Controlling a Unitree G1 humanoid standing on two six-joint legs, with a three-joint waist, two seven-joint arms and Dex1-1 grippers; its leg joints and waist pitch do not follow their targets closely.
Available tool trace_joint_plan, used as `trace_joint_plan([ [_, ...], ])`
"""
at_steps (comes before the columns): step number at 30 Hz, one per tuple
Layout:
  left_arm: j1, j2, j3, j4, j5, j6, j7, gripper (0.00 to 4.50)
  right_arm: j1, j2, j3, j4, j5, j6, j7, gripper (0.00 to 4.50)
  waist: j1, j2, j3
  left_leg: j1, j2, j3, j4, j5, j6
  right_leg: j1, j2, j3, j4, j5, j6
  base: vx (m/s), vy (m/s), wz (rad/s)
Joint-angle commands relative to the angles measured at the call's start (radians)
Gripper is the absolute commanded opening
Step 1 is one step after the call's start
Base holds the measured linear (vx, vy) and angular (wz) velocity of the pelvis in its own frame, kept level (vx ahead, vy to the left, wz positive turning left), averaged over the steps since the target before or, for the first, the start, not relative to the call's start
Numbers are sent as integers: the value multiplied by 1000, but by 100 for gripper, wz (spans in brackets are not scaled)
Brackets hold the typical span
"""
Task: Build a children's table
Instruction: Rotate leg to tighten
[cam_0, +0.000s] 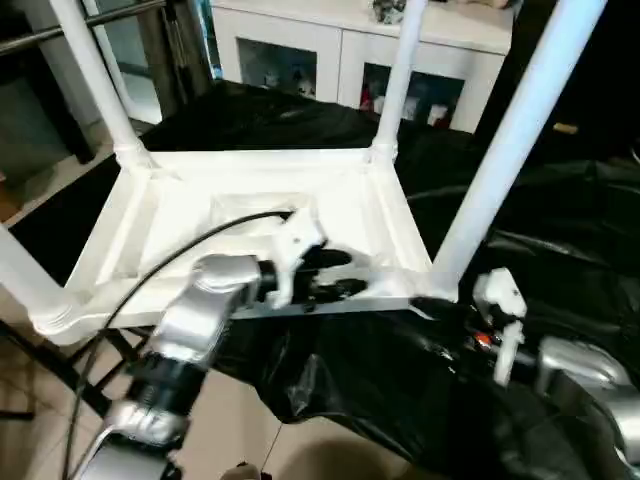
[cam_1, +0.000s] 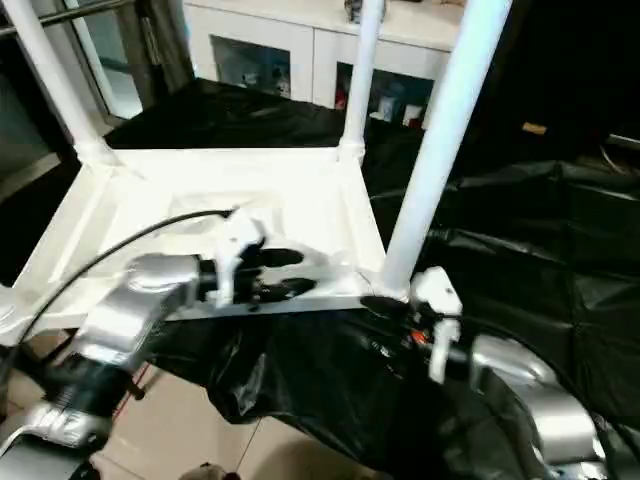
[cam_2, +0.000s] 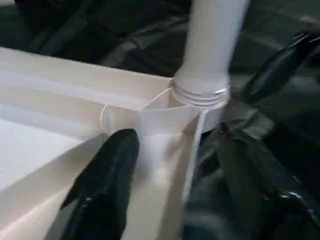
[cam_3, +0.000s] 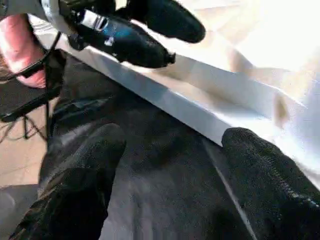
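**Q:** Head view first: why does the top (cam_0: 250, 215) lie ribs-up on the black sheet (cam_0: 560, 240)?

**A:** So the sockets face up and the legs can go in from above. Four legs stand in its corners, the near right leg (cam_0: 510, 140) rising just beside my right gripper (cam_0: 435, 303). My left gripper (cam_0: 335, 275) straddles the near rim, I judge to steady the top, one finger over the inside and one outside.

**Q:** Left wrist view?

**A:** My fingers (cam_2: 102, 185) are parted a moderate way around the rim near the corner socket (cam_2: 200, 100), where the leg's threaded end sits. They hold nothing closed.

**Q:** Right wrist view?

**A:** My right fingers (cam_3: 80, 190) are spread wide and empty, over the sheet and aimed at the near edge of the top.
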Motion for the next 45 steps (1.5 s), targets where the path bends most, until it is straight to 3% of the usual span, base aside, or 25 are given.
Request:
trace_joint_plan([
  [1, -40, -11, -18, 78, 31, -42, 24, 303, 3, -27, -54, -42, 10, 12, -6, 354, -8, -11, -69, 18, 36, -26, -66, -231, 46, 42, -63, 43, -98, -345, -118, 0, 0, 0],
  [3, -66, -21, -26, 135, 40, -68, 29, 303, 9, -41, -70, -49, 13, 16, -10, 354, -8, -13, -69, 8, 34, -27, -66, -208, 58, 47, -64, 40, -95, -328, -119, 0, 0, 0],
  [7, -141, -44, -54, 305, 66, -139, 23, 303, -2, -61, -107, -31, -11, 3, -77, 354, -24, -7, -72, 8, 30, -26, -60, -195, 75, 46, -62, 37, -96, -305, -143, 0, 0, 0],
  [10, -157, -50, -62, 339, 68, -152, 7, 303, -22, -55, -117, -2, -37, -2, -121, 354, -32, -11, -74, 6, 33, -26, -59, -186, 79, 50, -64, 36, -92, -281, -166, 0, 0, 0],
  [13, -185, -64, -59, 407, 71, -188, 0, 267, -33, -52, -120, 10, -47, -12, -141, 354, -33, -10, -75, 8, 32, -24, -56, -180, 92, 49, -62, 36, -91, -268, -177, 0, 0, 0],
  [15, -200, -70, -60, 445, 70, -210, -7, 267, -41, -48, -122, 21, -53, -11, -148, 354, -33, -11, -75, 6, 31, -24, -56, -177, 99, 50, -63, 36, -92, -259, -182, 0, 0, 0],
  [17, -214, -77, -59, 487, 68, -239, -22, 238, -47, -47, -121, 38, -59, -17, -162, 354, -31, -6, -76, 8, 34, -25, -56, -173, 98, 51, -65, 36, -90, -253, -191, 0, 0, 0],
  [22, -229, -73, -89, 561, 103, -296, -27, 193, -53, -50, -112, 57, -66, -35, -181, 354, -31, -14, -74, 9, 35, -24, -56, -183, 100, 52, -66, 36, -90, -260, -189, 0, 0, 0],
  [27, -233, -70, -99, 585, 109, -310, -56, 165, -67, -46, -100, 73, -79, -44, -178, 354, -30, -15, -74, 9, 36, -24, -57, -180, 103, 51, -67, 36, -89, -264, -197, 0, 0, 0],
  [28, -235, -69, -101, 590, 111, -313, -61, 137, -69, -46, -99, 76, -80, -46, -176, 354, -32, -19, -74, 9, 36, -23, -57, -180, 102, 52, -67, 36, -89, -267, -195, 0, 0, 0],
  [29, -236, -68, -104, 593, 112, -313, -71, 136, -71, -46, -97, 79, -81, -47, -176, 354, -31, -21, -73, 10, 36, -23, -56, -182, 103, 51, -67, 36, -90, -278, -193, 0, 0, 0],
  [32, -240, -60, -109, 597, 113, -310, -104, 118, -80, -50, -87, 88, -83, -53, -169, 354, -30, -20, -74, 9, 37, -23, -57, -166, 106, 51, -69, 37, -87, -273, -194, 0, 0, 0],
  [34, -245, -54, -114, 606, 116, -310, -134, 93, -90, -52, -74, 100, -88, -61, -166, 354, -30, -26, -75, 8, 36, -23, -56, -160, 109, 51, -69, 36, -86, -266, -197, 0, 0, 0],
  [37, -241, -42, -130, 603, 128, -307, -175, 86, -101, -49, -65, 113, -90, -66, -162, 354, -30, -25, -75, 9, 38, -22, -55, -159, 111, 51, -70, 38, -84, -265, -198, 0, 0, 0],
  [39, -239, -36, -134, 601, 132, -304, -193, 55, -110, -46, -57, 122, -96, -71, -153, 354, -29, -25, -74, 9, 38, -22, -57, -153, 112, 52, -71, 38, -83, -260, -200, 0, 0, 0],
  [42, -236, -24, -135, 598, 133, -300, -205, 50, -131, -44, -15, 151, -126, -97, -135, 354, -31, -25, -74, 8, 37, -22, -56, -156, 111, 51, -70, 37, -83, -252, -207, 0, 0, 0],
  [43, -236, -20, -130, 596, 132, -301, -200, 40, -139, -41, 3, 164, -139, -111, -134, 354, -31, -32, -75, 7, 37, -22, -56, -153, 109, 51, -71, 37, -79, -254, -209, 0, 0, 0],
  [45, -236, -16, -121, 595, 127, -301, -196, 11, -150, -37, 27, 183, -154, -125, -132, 354, -32, -28, -74, 9, 38, -21, -56, -161, 106, 49, -71, 38, -82, -261, -210, 0, 0, 0],
])
